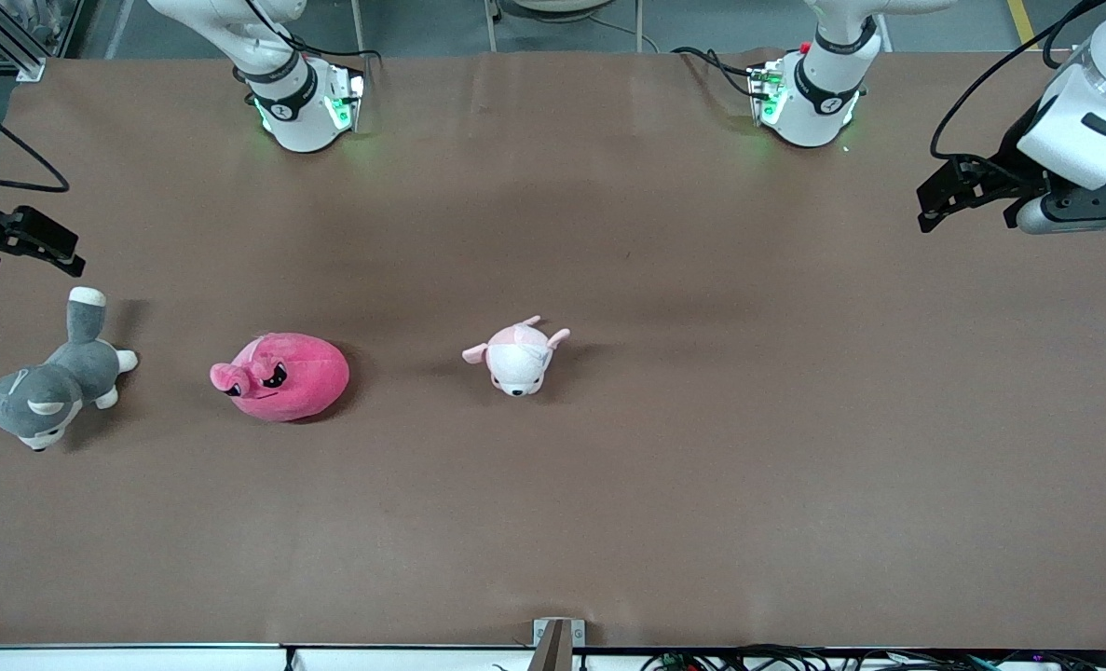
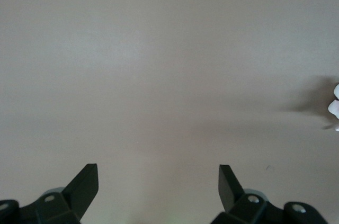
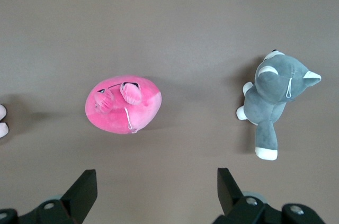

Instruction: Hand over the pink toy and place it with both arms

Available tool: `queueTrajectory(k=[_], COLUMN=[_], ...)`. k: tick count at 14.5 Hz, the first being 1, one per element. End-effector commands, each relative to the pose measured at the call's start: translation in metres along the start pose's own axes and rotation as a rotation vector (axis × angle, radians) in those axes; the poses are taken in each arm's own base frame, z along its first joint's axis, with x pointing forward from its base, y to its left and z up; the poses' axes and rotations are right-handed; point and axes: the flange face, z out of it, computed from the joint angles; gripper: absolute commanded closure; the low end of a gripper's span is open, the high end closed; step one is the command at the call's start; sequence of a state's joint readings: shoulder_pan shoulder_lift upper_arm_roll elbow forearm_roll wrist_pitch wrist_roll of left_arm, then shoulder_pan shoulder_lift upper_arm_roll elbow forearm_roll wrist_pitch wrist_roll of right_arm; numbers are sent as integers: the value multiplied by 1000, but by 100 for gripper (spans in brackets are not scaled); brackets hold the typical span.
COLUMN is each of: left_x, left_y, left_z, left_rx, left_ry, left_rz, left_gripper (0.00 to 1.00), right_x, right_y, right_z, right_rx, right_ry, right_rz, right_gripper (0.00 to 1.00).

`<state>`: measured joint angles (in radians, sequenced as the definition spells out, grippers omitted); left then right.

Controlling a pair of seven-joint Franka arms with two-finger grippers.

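Note:
The pink toy (image 1: 280, 376), a round hot-pink plush with angry black eyes, lies on the brown table toward the right arm's end. It also shows in the right wrist view (image 3: 123, 105). My right gripper (image 1: 68, 256) hangs open and empty over the table at the right arm's end, apart from the toy; its jaws stand wide apart in its wrist view (image 3: 157, 177). My left gripper (image 1: 930, 212) hangs open and empty over the left arm's end of the table, over bare table in its wrist view (image 2: 158, 173).
A grey-and-white plush husky (image 1: 49, 387) lies beside the pink toy at the right arm's end, also in the right wrist view (image 3: 275, 102). A small pale pink-and-white plush (image 1: 518, 357) lies near the table's middle. The table (image 1: 702, 466) is brown.

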<state>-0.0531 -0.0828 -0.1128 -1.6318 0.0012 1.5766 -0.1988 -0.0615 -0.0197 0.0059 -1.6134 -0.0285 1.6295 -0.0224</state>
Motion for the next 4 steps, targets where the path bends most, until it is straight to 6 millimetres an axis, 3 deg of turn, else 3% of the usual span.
queueTrajectory(k=[1, 4], left_x=[1, 5], left_y=[-4, -4], left_z=[-9, -6], left_rx=[-21, -16], left_ry=[18, 13], left_rz=[15, 42], left_gripper=[0, 0], right_x=[-20, -20], right_y=[0, 0], right_z=[-2, -3], right_rx=[-12, -12], right_ry=[15, 16], right_rz=[8, 9], right_gripper=[0, 0])
